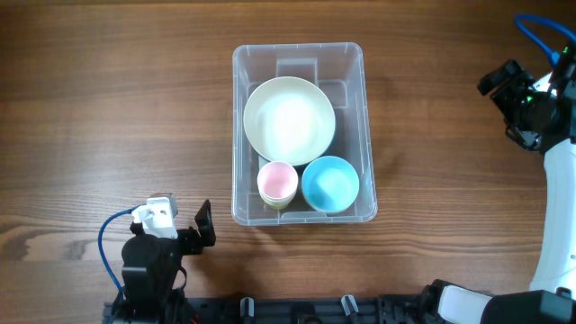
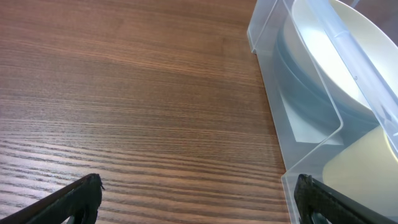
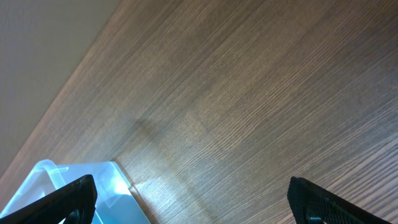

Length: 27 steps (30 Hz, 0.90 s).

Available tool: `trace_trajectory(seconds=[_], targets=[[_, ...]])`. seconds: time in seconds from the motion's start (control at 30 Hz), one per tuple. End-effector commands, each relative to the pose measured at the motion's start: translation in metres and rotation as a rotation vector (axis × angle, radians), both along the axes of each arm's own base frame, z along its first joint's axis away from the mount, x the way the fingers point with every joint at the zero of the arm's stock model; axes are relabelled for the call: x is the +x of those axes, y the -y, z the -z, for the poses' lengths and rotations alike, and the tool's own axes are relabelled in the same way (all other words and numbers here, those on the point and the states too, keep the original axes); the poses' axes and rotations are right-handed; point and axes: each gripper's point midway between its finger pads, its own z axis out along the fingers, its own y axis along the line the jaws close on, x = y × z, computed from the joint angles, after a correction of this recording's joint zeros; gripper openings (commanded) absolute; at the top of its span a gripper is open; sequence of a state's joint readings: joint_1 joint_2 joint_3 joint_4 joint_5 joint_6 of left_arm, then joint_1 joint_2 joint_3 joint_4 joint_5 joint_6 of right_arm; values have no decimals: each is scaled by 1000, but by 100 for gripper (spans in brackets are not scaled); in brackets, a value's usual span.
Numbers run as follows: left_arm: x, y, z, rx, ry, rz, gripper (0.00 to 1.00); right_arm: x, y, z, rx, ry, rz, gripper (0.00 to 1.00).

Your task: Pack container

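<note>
Overhead, clear container (image 1: 237, 135) holding three bowls (image 1: 289, 117), label (image 1: 297, 68) unreadable, left tool (image 2: 196, 190) and right tool (image 3: 191, 186) both apart.

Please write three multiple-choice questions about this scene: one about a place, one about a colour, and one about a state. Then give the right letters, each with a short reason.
1. Where is the blue bowl in relation to the container?
A. outside it
B. inside, beside the pink cup
C. inside, alone at the far end

2. What colour is the biggest bowl?
A. white
B. green
C. black

3. How are the left gripper and the right gripper?
A. both shut on a bowl
B. one holds a cup
C. both open, empty

Answers:
1 B: the overhead view shows it inside, next to the cup.
2 A: it looks pale white from above.
3 C: each wrist view shows fingers wide apart, nothing gripped.
</note>
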<state>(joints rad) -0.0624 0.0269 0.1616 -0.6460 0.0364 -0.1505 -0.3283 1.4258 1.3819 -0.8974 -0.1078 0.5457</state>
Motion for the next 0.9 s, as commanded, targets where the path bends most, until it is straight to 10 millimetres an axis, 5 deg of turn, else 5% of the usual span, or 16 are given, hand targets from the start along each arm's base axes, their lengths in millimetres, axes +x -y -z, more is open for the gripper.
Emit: trace_trajectory(seconds=[0.0, 0.47, 0.7, 0.87], targets=[[0, 1, -1, 2, 11, 11, 100, 3, 1, -2, 0, 6, 7, 99], [0, 1, -1, 2, 11, 11, 100, -2, 0, -7, -5, 21, 7, 100], [0, 1, -1, 2, 11, 11, 100, -49, -42, -52, -76, 189, -65, 100], [0, 1, -1, 2, 11, 11, 100, -91, -38, -56, -230, 276, -9, 100]])
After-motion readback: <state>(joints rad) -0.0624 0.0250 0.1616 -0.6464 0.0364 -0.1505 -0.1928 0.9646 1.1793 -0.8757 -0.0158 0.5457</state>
